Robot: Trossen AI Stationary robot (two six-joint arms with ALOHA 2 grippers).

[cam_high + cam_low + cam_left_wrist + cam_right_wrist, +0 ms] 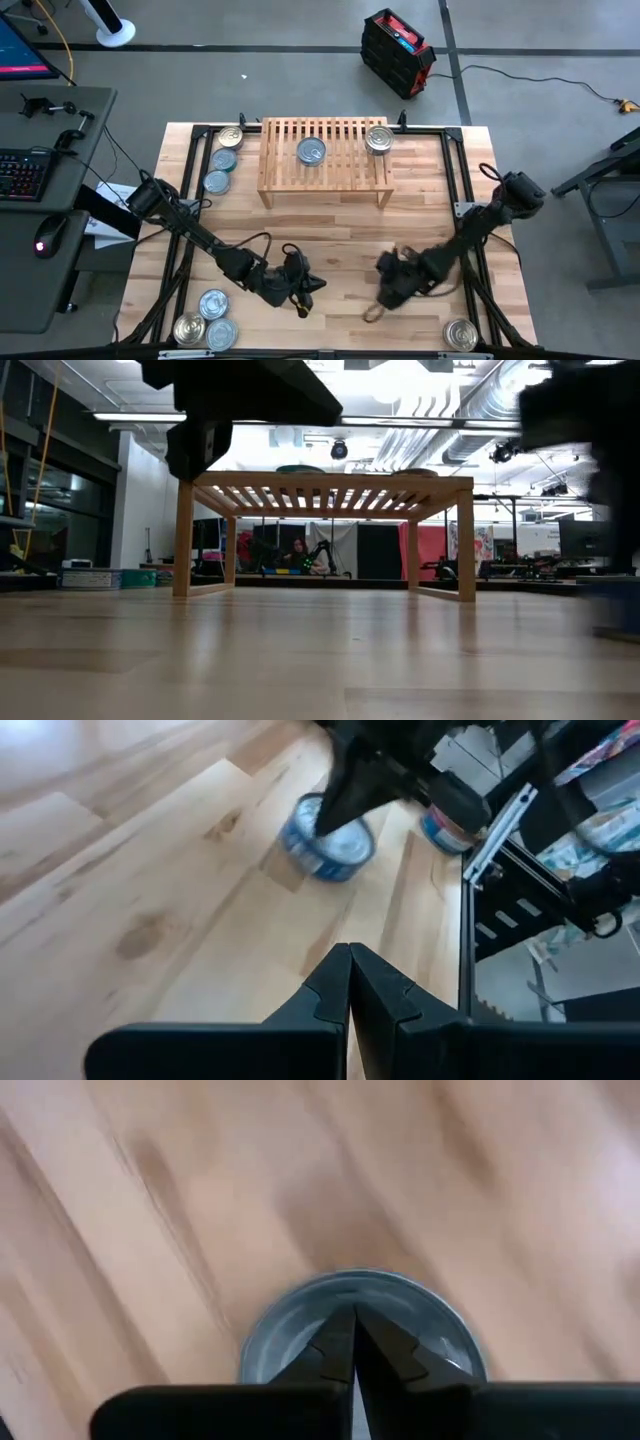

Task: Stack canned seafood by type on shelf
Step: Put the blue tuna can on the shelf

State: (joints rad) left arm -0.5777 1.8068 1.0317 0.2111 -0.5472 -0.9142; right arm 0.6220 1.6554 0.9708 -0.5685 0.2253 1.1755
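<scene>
The shelf (325, 160) stands at the table's far middle, with a bluish tin (311, 151) and a silver-gold tin (378, 139) lying flat on its slats. My right gripper (354, 1328) is shut, pointing down over the lid of a bluish tin (300, 1320) that lies flat on the table near the front edge (372, 314). My left gripper (350, 970) is shut and holds nothing. It hovers left of that tin (327, 842), pointing toward it. My right gripper has its shut fingertips (330, 815) right over the tin's lid (420, 1315), coming from above. I cannot tell whether they touch the lid. The tin lies flat on the table.
Three tins (224, 159) lie in a row at the far left beside the shelf. Three more (208, 320) cluster at the near left corner, and one (460, 334) at the near right. Bare wood lies between the shelf and the grippers.
</scene>
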